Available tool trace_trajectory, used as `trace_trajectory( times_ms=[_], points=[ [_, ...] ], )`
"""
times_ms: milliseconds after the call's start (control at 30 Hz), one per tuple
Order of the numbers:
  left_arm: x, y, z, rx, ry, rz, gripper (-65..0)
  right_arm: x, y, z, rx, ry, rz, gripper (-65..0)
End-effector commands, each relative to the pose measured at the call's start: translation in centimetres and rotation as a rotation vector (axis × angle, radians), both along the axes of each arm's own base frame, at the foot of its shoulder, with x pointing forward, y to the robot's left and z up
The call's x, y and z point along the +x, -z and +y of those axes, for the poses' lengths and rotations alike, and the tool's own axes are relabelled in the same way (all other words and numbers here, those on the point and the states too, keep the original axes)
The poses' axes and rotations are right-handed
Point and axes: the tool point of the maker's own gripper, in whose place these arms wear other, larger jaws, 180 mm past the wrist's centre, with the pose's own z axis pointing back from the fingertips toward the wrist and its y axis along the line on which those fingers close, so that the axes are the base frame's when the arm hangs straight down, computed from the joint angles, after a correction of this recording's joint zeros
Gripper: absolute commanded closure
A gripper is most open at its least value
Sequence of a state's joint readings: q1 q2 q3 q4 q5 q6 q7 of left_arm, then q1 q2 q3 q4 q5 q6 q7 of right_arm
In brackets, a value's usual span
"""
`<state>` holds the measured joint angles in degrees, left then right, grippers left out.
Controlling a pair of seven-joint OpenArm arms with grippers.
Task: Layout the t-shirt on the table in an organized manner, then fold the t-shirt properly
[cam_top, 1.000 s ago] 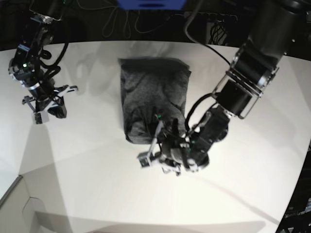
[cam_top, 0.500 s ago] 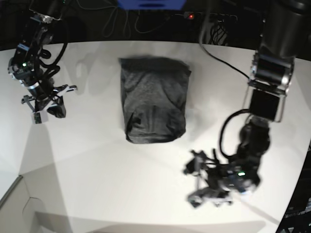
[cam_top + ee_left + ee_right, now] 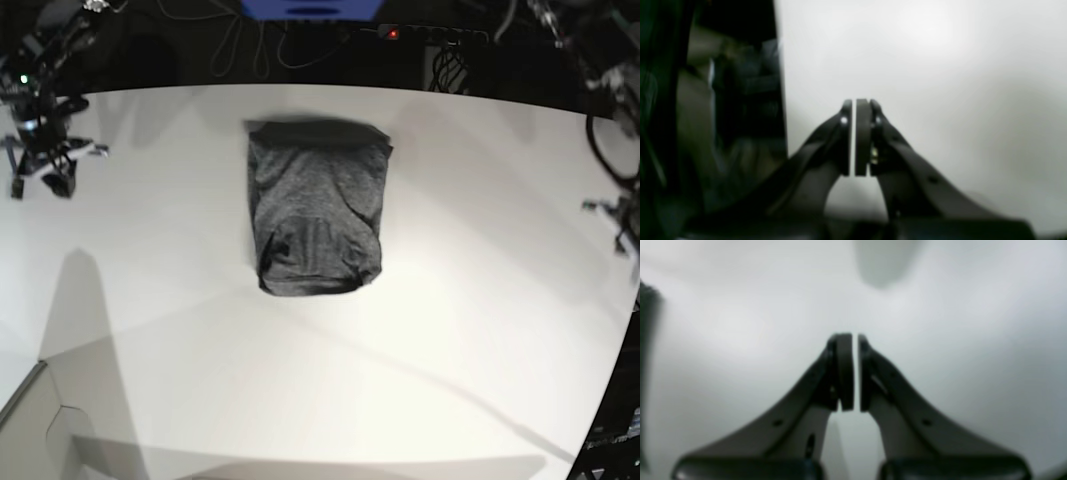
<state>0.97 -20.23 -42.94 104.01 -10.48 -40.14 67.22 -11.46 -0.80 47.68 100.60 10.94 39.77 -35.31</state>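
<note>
Now the t-shirt [image 3: 318, 208] lies folded on the table [image 3: 480, 300].

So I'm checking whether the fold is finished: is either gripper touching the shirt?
No, the shirt lies folded alone mid-table, with the right gripper and left gripper out at opposite edges.

The t-shirt [image 3: 318, 210] is dark heather-grey, mottled, with no print. The surface [image 3: 480, 330] is plain white. Both the left gripper [image 3: 860, 136] and right gripper [image 3: 855, 371] are black.
</note>
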Motion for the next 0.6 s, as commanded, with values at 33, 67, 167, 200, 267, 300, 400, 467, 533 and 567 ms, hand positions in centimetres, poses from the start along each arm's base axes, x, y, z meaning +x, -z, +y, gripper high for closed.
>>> trace_trajectory(
  times_ms=[33,67,167,200,267,300,400,467,533,567],
  points=[
    [-2.2,-1.4,1.6,0.050,-0.035,-0.019,0.0,-1.3,-0.8,-1.3,-0.010,0.049,-0.035,0.0],
    [-3.8,-1.1,2.2,0.065,-0.056,0.004,0.0,-2.4,-0.4,-1.7,-0.006,0.079,-0.018,0.0],
    [-8.7,0.4,2.9,0.073,-0.123,0.075,0.0,-5.4,0.5,-3.2,-0.008,0.147,0.028,0.0],
    [-10.3,0.8,2.9,0.072,-0.147,0.094,0.0,-6.4,1.1,-3.4,0.002,0.162,0.049,0.0],
    [-13.4,1.9,3.2,0.055,-0.207,0.137,0.0,-8.0,2.5,-3.9,0.021,0.185,0.093,0.0],
    [-14.5,2.7,2.8,0.034,-0.225,0.153,0.0,-8.8,3.5,-4.1,0.042,0.201,0.115,0.0],
    [-16.8,5.6,1.0,-0.044,-0.234,0.171,0.0,-10.9,5.4,-5.5,0.077,0.255,0.164,0.0],
    [-18.1,8.1,-0.2,-0.131,-0.247,0.150,0.0,-12.9,6.8,-6.3,0.108,0.310,0.197,0.0],
    [-18.7,10.2,-1.3,-0.210,-0.268,0.120,0.0,-14.6,7.6,-7.2,0.118,0.345,0.229,0.0],
    [-18.9,11.5,-1.9,-0.251,-0.275,0.113,0.0,-15.3,8.1,-7.3,0.129,0.352,0.246,0.0]
  ],
)
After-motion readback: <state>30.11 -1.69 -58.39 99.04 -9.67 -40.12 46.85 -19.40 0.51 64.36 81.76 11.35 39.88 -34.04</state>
